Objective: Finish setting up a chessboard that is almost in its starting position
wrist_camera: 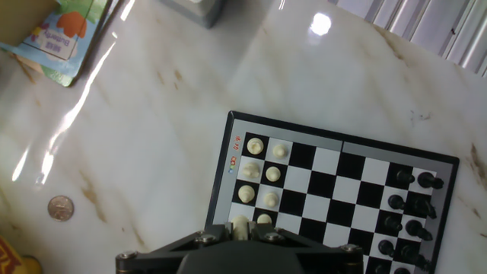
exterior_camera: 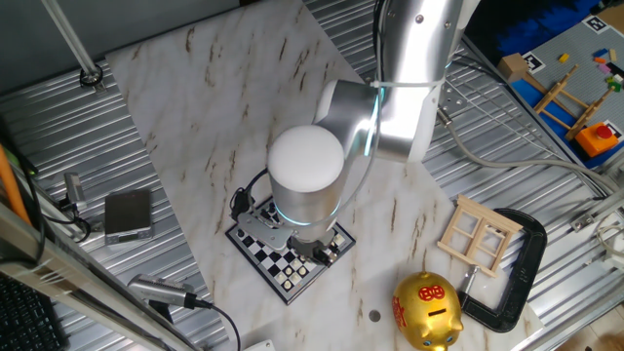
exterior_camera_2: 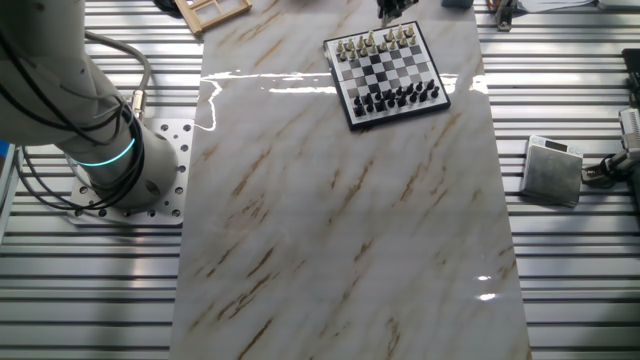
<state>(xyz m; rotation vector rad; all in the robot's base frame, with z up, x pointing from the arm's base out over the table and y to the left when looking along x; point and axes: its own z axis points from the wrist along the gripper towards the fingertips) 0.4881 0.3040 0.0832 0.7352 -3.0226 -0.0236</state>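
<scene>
You are looking at a Flexiv arm poised low over the chessboard, which lies on the marble-patterned sheet near its far right corner in the other fixed view, cream pieces along the far rows, black pieces along the near ones. The gripper hangs at the cream end, a judgement being that the unfinished square lies on that side and the hand is stationed there to reach it. Its fingers are nearly closed, but whether they are pinching a piece you cannot tell: the fixed views hide or crop them, and the hand view shows only the dark housing at the bottom edge.

In the one fixed view the arm's white elbow cap covers most of the board, leaving only a near corner; yet this view gives you the golden piggy bank, the pale wooden lattice and the black clamp to the right. The hand view shows a coin lying left of the board and the cream pieces close enough to count two short columns, with black massed at the right edge
</scene>
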